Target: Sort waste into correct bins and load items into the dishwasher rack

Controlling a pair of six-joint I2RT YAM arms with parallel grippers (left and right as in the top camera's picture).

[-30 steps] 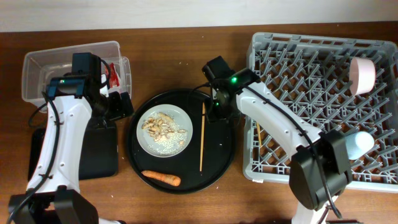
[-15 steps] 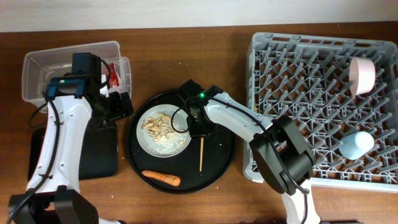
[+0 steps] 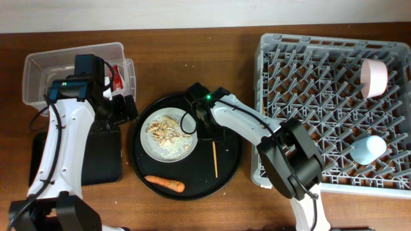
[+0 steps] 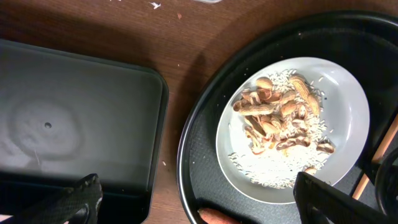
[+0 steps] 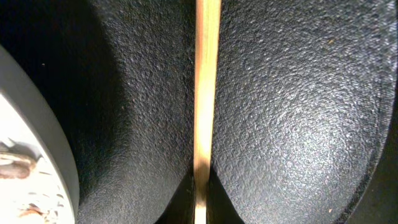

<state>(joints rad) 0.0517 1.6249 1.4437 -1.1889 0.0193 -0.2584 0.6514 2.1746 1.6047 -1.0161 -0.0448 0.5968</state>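
My right gripper (image 3: 210,133) is low over the round black tray and shut on a thin wooden chopstick (image 3: 215,159); in the right wrist view the stick (image 5: 205,93) runs up from between the fingers (image 5: 201,186). The grey-white plate (image 3: 186,122) holds beige food scraps (image 3: 164,130), which also show in the left wrist view (image 4: 280,115). The orange carrot (image 3: 164,184) lies on the tray's front. My left gripper (image 3: 124,109) is open and empty (image 4: 199,202) over the tray's left rim. The red wrapper (image 3: 117,76) lies in the clear tub (image 3: 64,61). The tissue is out of view.
The flat black tray (image 3: 96,157) lies left of the round black tray (image 3: 231,173). The grey rack (image 3: 302,70) at the right holds the pink bowl (image 3: 374,77) and the blue cup (image 3: 368,149).
My right gripper came down from above the round tray and closed on the chopstick. The stick has shifted a little right and toward the front.
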